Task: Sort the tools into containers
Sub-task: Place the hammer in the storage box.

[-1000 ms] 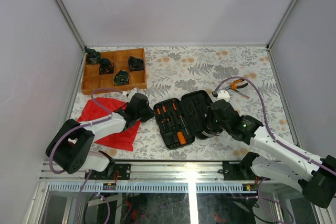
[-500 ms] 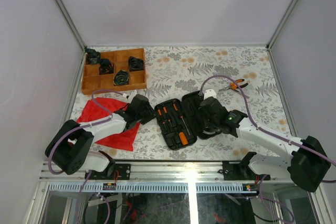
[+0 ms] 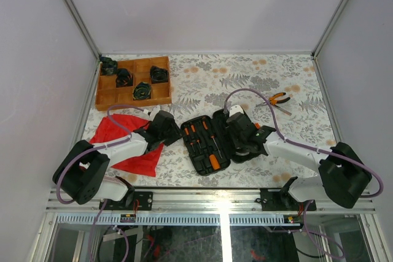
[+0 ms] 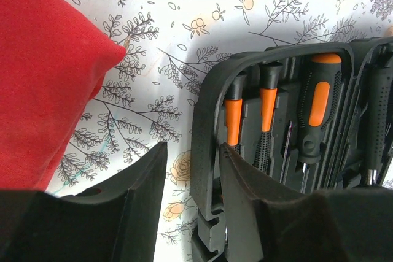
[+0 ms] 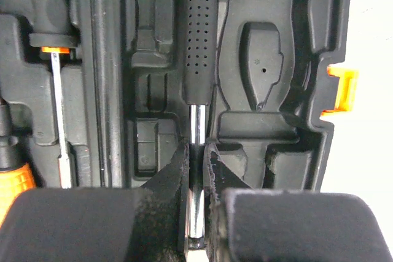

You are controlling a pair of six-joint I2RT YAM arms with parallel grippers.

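The right claw is clamped on the metal shaft of a black-handled tool in the right half of the open case; the left claw, fingers apart, straddles the case's left wall. Orange-handled pliers lie apart on the worktop.

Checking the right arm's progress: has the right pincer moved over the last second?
Yes: the right pincer went leftward, away from the pliers, further over the case.
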